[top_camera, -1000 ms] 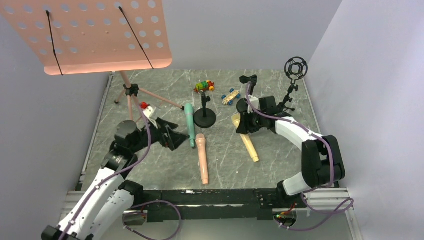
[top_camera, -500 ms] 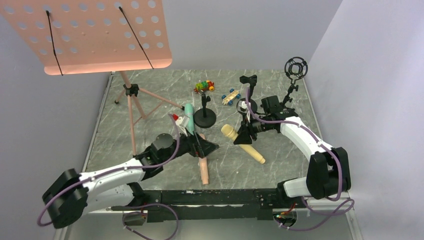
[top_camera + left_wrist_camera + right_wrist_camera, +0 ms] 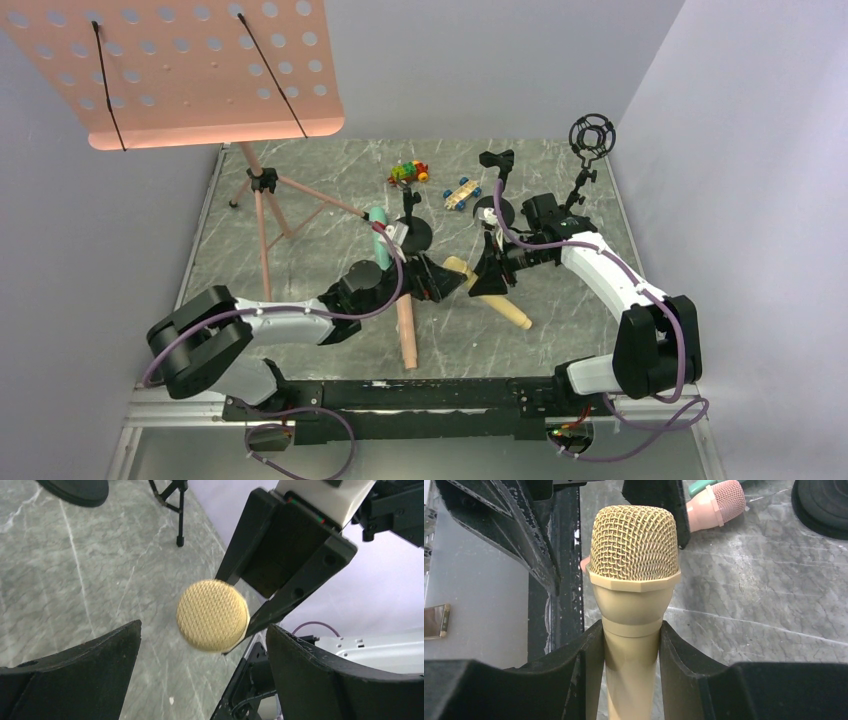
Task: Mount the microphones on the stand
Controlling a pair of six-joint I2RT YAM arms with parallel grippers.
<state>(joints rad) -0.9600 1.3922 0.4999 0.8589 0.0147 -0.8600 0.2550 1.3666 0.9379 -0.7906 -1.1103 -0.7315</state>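
The pale yellow microphone (image 3: 508, 307) is held off the table, my right gripper (image 3: 488, 272) shut on its neck just below the mesh head (image 3: 633, 545). Its handle slants down toward the near right. My left gripper (image 3: 440, 280) is open and faces that head (image 3: 212, 615), which sits between and just ahead of the fingertips without touching them. The peach-pink microphone (image 3: 406, 335) lies on the table under my left arm. The mint-green microphone (image 3: 377, 222) lies behind it, partly hidden. A round-base stand (image 3: 417, 236), a clip stand (image 3: 497, 160) and a ring-mount stand (image 3: 592, 136) rise at the back.
A pink music stand (image 3: 170, 70) on a tripod (image 3: 262, 200) fills the back left. Two small toy cars (image 3: 408, 172) (image 3: 462, 192) sit near the back edge. Walls close both sides.
My left arm has swung right, from beside the green microphone to the yellow microphone's head. The right gripper lifted and turned the yellow microphone, then held still.
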